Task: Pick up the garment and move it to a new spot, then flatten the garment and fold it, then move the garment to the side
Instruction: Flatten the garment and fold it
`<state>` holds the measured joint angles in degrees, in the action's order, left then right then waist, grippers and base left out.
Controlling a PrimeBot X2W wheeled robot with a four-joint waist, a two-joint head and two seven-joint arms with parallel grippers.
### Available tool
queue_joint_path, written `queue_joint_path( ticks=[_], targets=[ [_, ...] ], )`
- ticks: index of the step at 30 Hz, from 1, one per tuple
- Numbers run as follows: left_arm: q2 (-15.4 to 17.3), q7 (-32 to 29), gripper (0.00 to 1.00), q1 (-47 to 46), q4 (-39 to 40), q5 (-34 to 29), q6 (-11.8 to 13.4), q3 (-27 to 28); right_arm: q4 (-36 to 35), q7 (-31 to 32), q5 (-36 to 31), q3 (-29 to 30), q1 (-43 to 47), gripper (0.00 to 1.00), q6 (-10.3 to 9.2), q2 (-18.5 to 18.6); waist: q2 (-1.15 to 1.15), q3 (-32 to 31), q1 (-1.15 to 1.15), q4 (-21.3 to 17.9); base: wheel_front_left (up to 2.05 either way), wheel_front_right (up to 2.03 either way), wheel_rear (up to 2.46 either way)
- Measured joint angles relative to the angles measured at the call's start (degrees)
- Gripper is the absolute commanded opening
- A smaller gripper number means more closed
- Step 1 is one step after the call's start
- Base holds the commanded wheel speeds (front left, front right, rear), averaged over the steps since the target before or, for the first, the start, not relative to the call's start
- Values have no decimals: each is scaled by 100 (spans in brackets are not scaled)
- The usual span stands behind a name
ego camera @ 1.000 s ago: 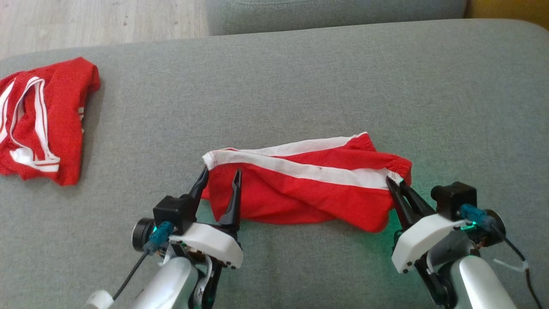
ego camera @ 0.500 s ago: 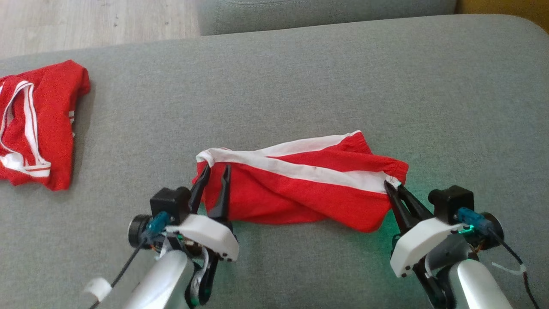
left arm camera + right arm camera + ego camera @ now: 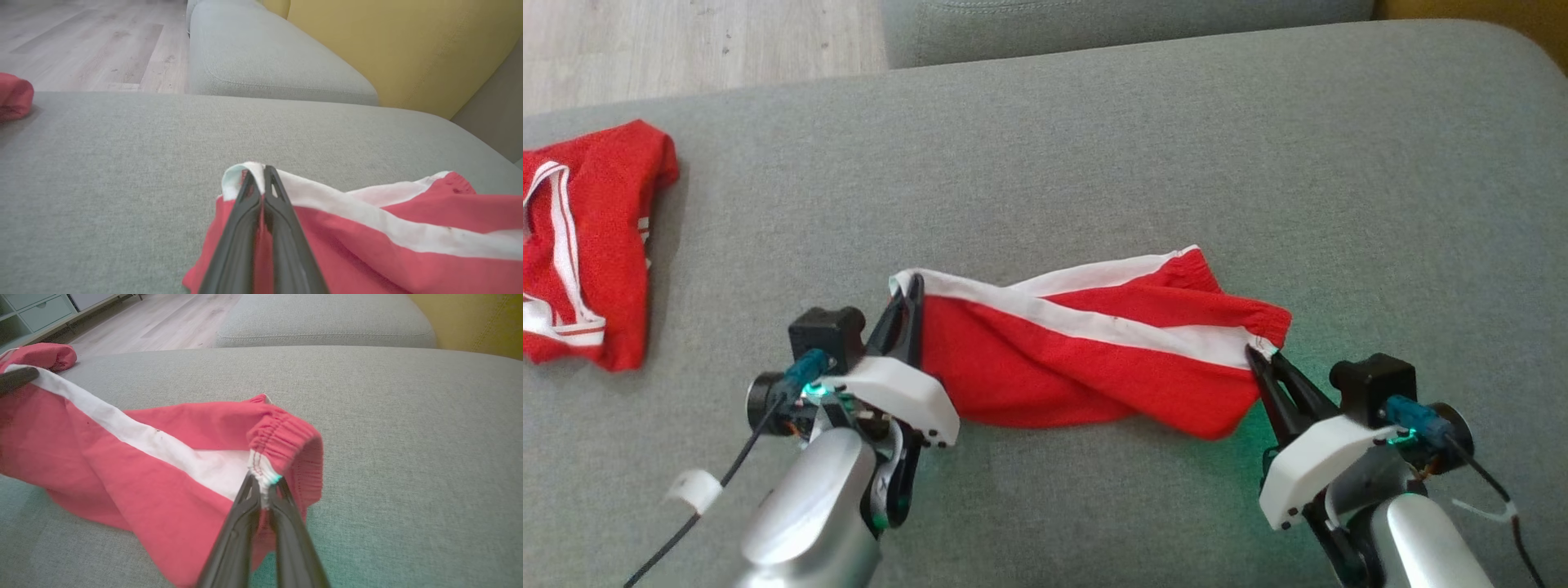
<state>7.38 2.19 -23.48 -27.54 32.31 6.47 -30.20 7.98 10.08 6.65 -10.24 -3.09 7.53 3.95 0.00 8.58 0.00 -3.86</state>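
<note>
**Garment Pinched at Both Ends of One Edge, Body Sagging to the Cushion**

The garment (image 3: 1086, 367), red shorts with a white side stripe, sits mid-way across the grey sofa cushion (image 3: 1094, 147), toward the robot's side.

The left gripper (image 3: 912, 287) has its fingers pressed together on the white corner at the garment's left end. The left wrist view shows cloth nipped between the tips. The right gripper (image 3: 1255, 354) is likewise clamped on the white seam beside the elastic waistband at the right end.

The stripe runs nearly straight between the two grips. The red body droops below it, twisted, and appears to rest on the cushion.

Assessment: gripping opposite ends of one edge lets the arms carry the cloth spread out, not bunched, and lay it flat for folding. Both pinches take little fabric, so slippage under tension is the likely fault.

A second red garment (image 3: 580, 245) lies well apart at the cushion's left edge.
</note>
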Motion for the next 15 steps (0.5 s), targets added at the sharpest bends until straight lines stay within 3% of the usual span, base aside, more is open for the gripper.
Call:
queue_joint_path(
  ticks=[8, 15],
  targets=[
    [20, 485, 0, -86, 191, -24, -80, 31, -89, -163, -1, 70, -24, 0, 0, 12, 0, -107, 0, 27, 0, 0, 0],
    [224, 746, 0, -48, 1302, -168, -31, 67, -982, -250, 51, 297, -282, 0, 0, 142, 0, -365, 0, 94, 0, 0, 0]
  ],
)
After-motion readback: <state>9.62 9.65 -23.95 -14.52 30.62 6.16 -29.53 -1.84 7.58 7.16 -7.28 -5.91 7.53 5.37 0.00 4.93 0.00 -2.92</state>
